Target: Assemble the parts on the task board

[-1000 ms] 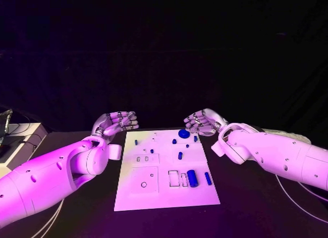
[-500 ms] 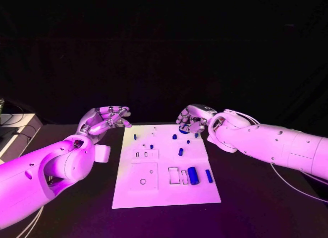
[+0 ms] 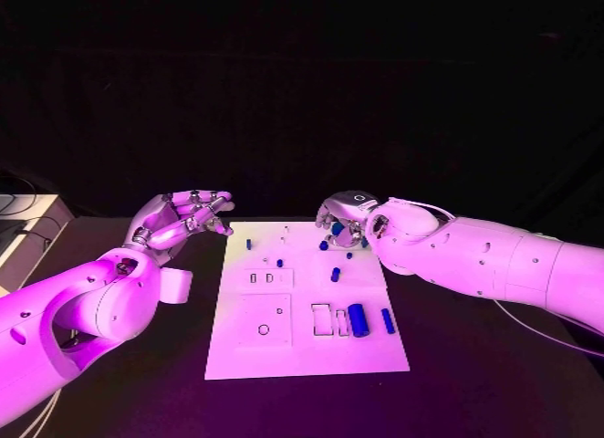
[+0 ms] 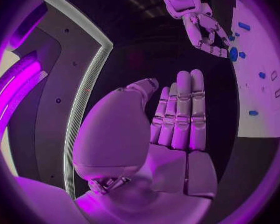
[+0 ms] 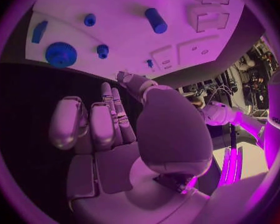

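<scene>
The right hand (image 3: 344, 222) hangs over the far edge of the white rectangular task board (image 3: 296, 351) on the black desk (image 3: 513, 383), its fingers curled loosely and holding nothing. The round blue toothed part (image 5: 60, 54) lies on the board's far right corner, just under those fingers. I judge this the reach for that part; the next move calls for lowering and pinching its rim. The left hand (image 3: 183, 217) waits empty, fingers extended, beside the board's far left corner.
</scene>
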`<state>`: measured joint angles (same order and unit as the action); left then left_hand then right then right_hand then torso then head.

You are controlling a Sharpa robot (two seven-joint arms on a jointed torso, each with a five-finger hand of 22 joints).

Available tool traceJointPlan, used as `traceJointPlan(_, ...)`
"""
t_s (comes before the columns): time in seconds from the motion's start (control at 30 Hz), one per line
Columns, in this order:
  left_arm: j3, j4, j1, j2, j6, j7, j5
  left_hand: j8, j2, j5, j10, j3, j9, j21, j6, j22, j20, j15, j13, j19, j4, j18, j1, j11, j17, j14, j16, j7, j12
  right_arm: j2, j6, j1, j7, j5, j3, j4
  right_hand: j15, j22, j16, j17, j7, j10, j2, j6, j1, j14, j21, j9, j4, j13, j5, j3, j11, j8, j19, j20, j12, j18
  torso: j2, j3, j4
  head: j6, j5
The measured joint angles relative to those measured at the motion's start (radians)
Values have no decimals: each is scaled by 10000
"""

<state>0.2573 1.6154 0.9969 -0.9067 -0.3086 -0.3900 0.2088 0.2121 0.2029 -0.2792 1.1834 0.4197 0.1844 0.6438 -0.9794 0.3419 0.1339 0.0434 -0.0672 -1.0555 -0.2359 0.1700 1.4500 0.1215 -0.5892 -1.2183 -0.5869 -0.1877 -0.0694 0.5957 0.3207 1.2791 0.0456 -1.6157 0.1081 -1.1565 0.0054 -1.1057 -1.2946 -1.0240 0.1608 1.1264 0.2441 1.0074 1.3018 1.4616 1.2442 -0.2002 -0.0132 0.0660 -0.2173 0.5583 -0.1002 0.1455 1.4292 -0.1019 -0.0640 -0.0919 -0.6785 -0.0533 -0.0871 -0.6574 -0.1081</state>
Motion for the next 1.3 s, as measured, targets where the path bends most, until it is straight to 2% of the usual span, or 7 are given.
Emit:
traceJointPlan(0.13,43,34,0,-36,1,12,39,0,0,0,-8,28,10,117,0,105,35,0,0,35,28,-1,0,8,-112,0,-96,0,0,-33,-168,-1,187,-299,1,64,0,45,-54,-19,0,-140,34,-2,35,0,0,-9,-4,0,7,-81,1,0,-1,0,6,0,-60,-28,-71,-24,-61)
traceJointPlan(0.3,78,59,0,-90,1,24,73,0,-41,0,-40,28,19,230,0,156,1,31,1,71,28,0,-41,39,-165,33,-202,0,0,-64,-330,-14,365,-596,4,114,0,60,-53,-18,-6,-176,37,-66,37,0,0,-19,22,0,6,-108,-32,-39,-1,-1,6,0,-141,-39,-134,-43,-121)
traceJointPlan(0.57,100,65,-1,-114,2,39,108,-35,-1,0,-40,84,19,271,0,203,27,33,1,97,29,-1,-80,39,-211,36,-244,0,0,-64,-516,-20,542,-938,4,223,0,60,-87,-64,-6,-210,37,-67,37,-1,-1,-28,-5,-2,6,-135,2,-39,-2,-1,6,-1,-232,-45,-178,-26,-183)
traceJointPlan(0.93,121,47,-2,-125,5,57,141,-35,-1,39,-78,111,27,387,37,262,2,-1,2,144,56,-2,-80,1,-265,70,-346,-36,0,-75,-708,-75,611,-1089,5,280,0,-43,-188,-124,-6,-246,37,-68,37,-1,37,-62,-5,24,6,-135,-33,-39,-3,-2,6,-1,-343,-39,-219,12,-198)
traceJointPlan(1.3,140,54,-2,-138,12,83,173,-35,-1,39,-77,110,27,387,37,261,2,-2,2,144,56,-3,-80,1,-265,71,-346,-36,0,-138,-754,-118,614,-1075,6,376,0,-111,-280,-143,-6,-117,-31,-68,104,-1,68,-115,40,50,-55,-144,20,-38,-3,-2,-32,-2,-439,-68,-278,4,-244)
